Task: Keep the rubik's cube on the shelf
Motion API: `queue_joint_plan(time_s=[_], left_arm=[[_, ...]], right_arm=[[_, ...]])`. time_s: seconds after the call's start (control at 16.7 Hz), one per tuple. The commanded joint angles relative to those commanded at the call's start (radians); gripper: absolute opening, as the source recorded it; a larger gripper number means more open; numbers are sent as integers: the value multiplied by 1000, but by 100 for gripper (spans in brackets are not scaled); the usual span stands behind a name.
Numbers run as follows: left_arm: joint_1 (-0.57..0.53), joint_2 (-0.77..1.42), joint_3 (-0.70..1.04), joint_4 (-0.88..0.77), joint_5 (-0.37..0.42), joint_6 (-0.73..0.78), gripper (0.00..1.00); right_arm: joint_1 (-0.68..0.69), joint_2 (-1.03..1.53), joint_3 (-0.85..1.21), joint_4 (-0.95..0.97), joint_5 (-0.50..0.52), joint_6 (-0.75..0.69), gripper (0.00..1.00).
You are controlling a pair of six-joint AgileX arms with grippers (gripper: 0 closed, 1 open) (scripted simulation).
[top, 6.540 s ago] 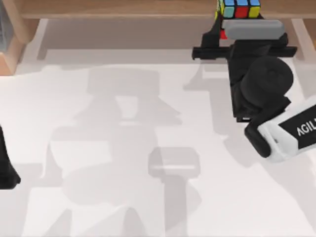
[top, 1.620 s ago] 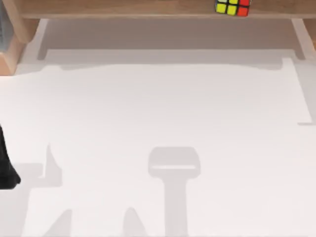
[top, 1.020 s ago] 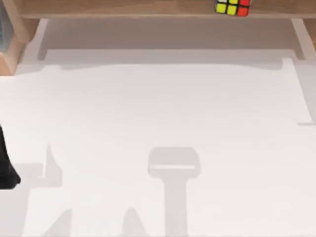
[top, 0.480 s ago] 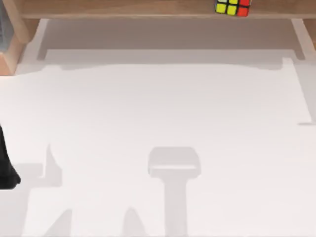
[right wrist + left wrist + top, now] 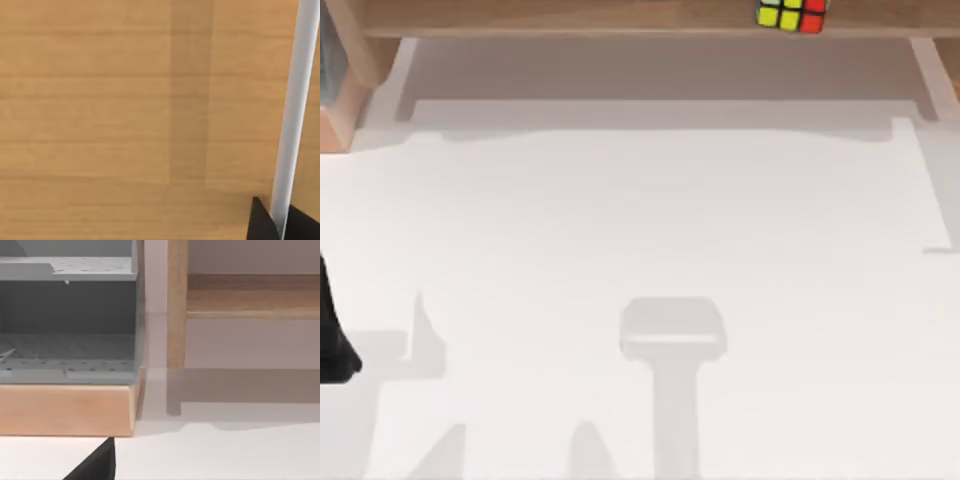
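- While the rubik's cube (image 5: 790, 14) sits on the shelf (image 5: 570, 17) toward the bench's (image 5: 650, 220) far right corner, we judge the task done.
- Our left arm (image 5: 332, 340) parks at the bench's left edge; we cannot tell either tool's state.
- A grey rack (image 5: 67, 315) stands beside the shelf's left post (image 5: 176, 305).
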State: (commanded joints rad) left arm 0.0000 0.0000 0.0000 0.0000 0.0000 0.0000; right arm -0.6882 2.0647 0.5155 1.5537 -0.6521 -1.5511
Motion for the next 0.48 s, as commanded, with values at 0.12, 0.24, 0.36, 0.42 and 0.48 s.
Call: queue_joint_plan(time_s=[0.12, 0.24, 0.36, 0.42, 0.48], left_arm=[[0, 0, 0, 0, 0, 0, 100], [0, 0, 0, 0, 0, 0, 100], [0, 0, 0, 0, 0, 0, 100], [0, 0, 0, 0, 0, 0, 100], [0, 0, 0, 0, 0, 0, 100]], right_arm=[[22, 16, 36, -26, 22, -1, 0], [56, 40, 109, -66, 56, -1, 0], [92, 65, 182, -109, 92, -1, 0], [106, 74, 204, -126, 106, -1, 0], [114, 80, 215, -136, 115, -1, 0]])
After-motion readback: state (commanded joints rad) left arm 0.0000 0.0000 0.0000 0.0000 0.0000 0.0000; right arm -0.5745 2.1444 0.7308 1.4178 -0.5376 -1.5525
